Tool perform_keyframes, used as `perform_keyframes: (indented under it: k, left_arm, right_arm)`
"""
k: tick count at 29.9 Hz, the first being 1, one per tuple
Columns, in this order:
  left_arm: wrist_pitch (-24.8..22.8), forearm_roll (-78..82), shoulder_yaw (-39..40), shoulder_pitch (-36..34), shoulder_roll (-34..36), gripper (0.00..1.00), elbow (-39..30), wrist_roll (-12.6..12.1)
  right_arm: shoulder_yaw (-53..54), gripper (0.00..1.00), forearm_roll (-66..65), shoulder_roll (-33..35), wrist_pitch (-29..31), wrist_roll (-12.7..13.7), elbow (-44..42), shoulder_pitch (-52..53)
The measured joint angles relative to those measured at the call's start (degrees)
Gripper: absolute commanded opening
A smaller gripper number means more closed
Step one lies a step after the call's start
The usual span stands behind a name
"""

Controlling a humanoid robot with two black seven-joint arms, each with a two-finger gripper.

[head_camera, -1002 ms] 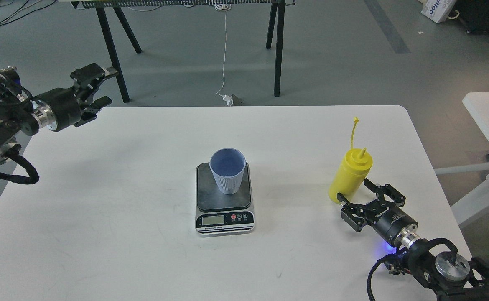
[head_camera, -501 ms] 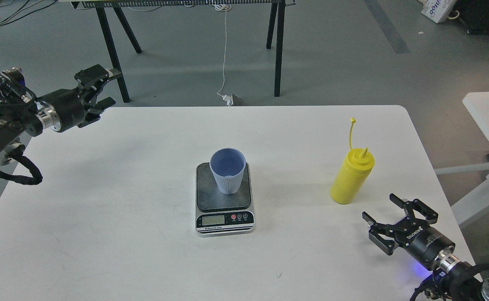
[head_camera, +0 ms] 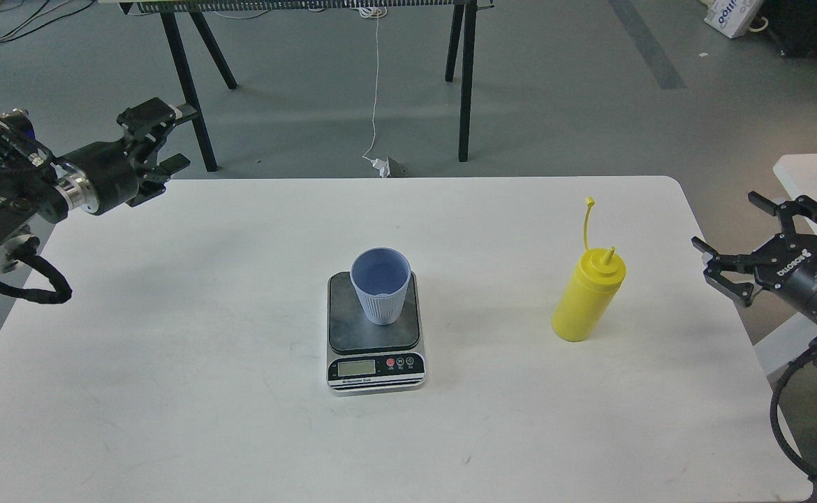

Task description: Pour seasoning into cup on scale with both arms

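I am observing the cup [head_camera: 380, 285] sitting on the scale [head_camera: 375, 334], ready for weighing. The bottle [head_camera: 587, 297] is standing free, ungripped. My right gripper [head_camera: 757, 230] is hanging spread, well apart; my left gripper [head_camera: 153, 143] likewise, empty.

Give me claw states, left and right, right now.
Left claw: open, empty, at the table's far left corner.
Right claw: open, empty, off the table's right edge, clear of the seasoning bottle.
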State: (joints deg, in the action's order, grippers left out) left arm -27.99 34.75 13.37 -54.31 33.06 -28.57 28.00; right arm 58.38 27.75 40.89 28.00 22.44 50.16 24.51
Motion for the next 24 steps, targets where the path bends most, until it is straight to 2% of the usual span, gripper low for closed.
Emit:
perform_keyframes:
  k: [4, 12, 24]
  left_arm:
    - [0.0, -1.45, 0.06, 0.46, 0.43, 0.99, -1.05, 0.0]
    - [-0.01, -2.05, 0.06, 2.74, 1.2, 0.99, -1.25, 0.0]
    - [-0.01, -3.65, 0.09, 3.33, 2.31, 0.99, -1.12, 0.0]
  right_arm:
    - [-4.27, 0.96, -0.1, -3.34, 0.0, -0.04, -5.21, 6.0]
    - [-5.13, 0.96, -2.74, -8.6, 0.0, -0.13, -7.85, 8.21]
    - [-7.55, 0.96, -3.83, -9.35, 0.0, -0.12, -9.65, 12.31]
